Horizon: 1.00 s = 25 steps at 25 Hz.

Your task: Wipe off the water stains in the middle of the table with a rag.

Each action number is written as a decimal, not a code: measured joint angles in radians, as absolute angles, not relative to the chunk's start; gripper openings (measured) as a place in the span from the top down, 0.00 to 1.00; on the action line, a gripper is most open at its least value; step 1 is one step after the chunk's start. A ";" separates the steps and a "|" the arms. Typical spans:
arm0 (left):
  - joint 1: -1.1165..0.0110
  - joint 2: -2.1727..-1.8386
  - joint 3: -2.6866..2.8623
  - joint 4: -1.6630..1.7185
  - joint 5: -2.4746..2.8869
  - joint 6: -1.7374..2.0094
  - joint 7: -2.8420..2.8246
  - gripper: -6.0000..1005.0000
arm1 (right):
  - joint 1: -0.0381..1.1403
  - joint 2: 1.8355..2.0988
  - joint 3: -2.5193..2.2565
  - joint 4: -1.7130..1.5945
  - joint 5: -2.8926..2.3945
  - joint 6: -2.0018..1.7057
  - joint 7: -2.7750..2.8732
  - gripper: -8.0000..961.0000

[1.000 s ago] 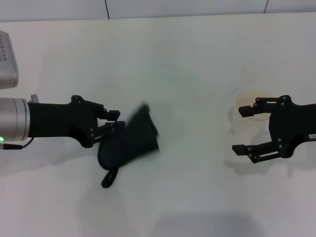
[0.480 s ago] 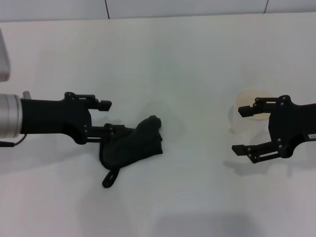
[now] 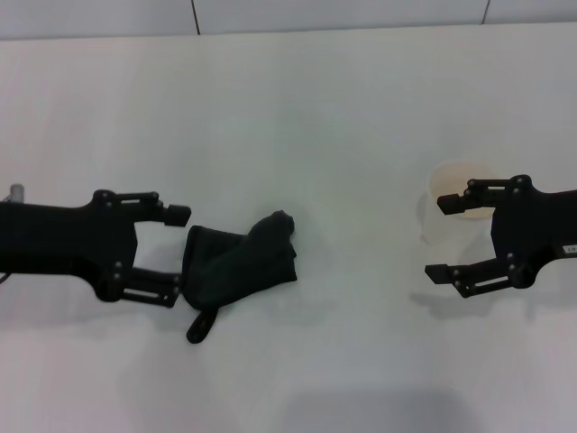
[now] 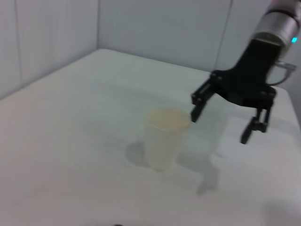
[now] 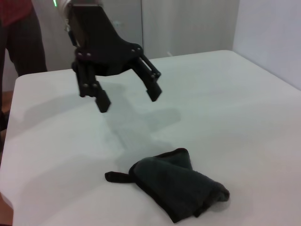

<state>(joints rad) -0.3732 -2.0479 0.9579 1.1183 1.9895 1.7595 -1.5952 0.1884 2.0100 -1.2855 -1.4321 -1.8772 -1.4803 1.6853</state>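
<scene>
The rag (image 3: 239,266) lies crumpled on the white table (image 3: 315,108) left of centre, its loop tag pointing toward the near edge. My left gripper (image 3: 178,254) hovers just left of it, open and holding nothing. The right wrist view shows the same rag (image 5: 178,188) lying loose, with the left gripper (image 5: 129,100) open and raised behind it. At the right, my right gripper (image 3: 437,238) stays open beside the cup, as the left wrist view also shows the right gripper (image 4: 219,127). No water stains show in any view.
A cream-tinted white cup (image 3: 451,194) stands at the right, partly behind the right gripper's upper finger; the cup (image 4: 162,136) is upright. Walls border the table's far side.
The left gripper opened, released the rag and drew back to the left. The rag settled crumpled on the table. The right arm has not moved.
</scene>
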 joint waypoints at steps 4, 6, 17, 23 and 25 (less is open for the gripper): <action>-0.365 -2.041 0.944 1.119 1.988 1.788 -1.598 0.12 | 0.189 2.010 -1.285 -1.432 -1.885 -1.482 1.685 0.10; -0.363 -2.041 0.935 1.120 1.988 1.793 -1.597 0.12 | 0.190 2.009 -1.285 -1.431 -1.895 -1.483 1.686 0.10; -0.364 -2.043 0.936 1.121 2.008 1.814 -1.609 0.12 | 0.193 2.009 -1.285 -1.430 -1.917 -1.487 1.686 0.10; -0.347 -2.042 0.921 1.140 2.007 1.817 -1.610 0.12 | 0.191 2.009 -1.287 -1.429 -1.918 -1.487 1.687 0.10; -0.342 -2.042 0.919 1.146 2.005 1.817 -1.610 0.12 | 0.192 2.009 -1.290 -1.428 -1.917 -1.486 1.687 0.10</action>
<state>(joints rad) -0.3419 -2.0422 0.9189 1.1456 2.0049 1.8172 -1.6102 0.1919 2.0095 -1.2901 -1.4282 -1.9174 -1.4865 1.6873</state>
